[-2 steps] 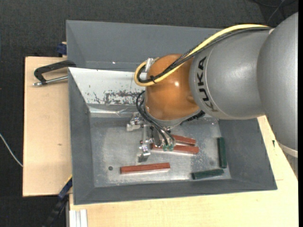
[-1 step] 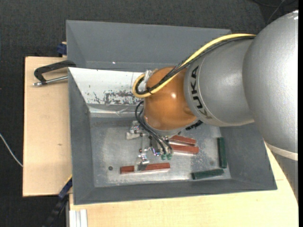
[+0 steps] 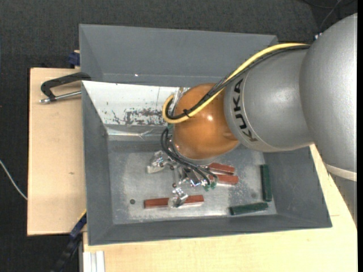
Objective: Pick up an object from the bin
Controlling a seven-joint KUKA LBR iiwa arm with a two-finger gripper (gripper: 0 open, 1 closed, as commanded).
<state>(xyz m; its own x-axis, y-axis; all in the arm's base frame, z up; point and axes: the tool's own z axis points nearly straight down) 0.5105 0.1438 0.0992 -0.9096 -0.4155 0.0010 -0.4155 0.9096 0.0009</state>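
Claw (image 3: 180,196): low in bin (image 3: 95,169), at the middle of a flat red-brown bar (image 3: 156,203) lying beneath it. Spread or pinching: cannot tell. Step, judged: grasp. Next: firm pinch, straight lift. To its right: shorter red-brown pieces (image 3: 226,179), dark green bars (image 3: 265,183).

Red-brown flat bar (image 3: 156,203), lying flat, lengthwise near the front wall of the bin (image 3: 96,152)

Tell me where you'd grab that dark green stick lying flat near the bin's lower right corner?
Probably the middle of the dark green stick, pinched across its narrow width from straight above. It is long, thin and lies flat on the bin floor, so only its long sides offer a hold. The wall beside it is close, so room may be tight.
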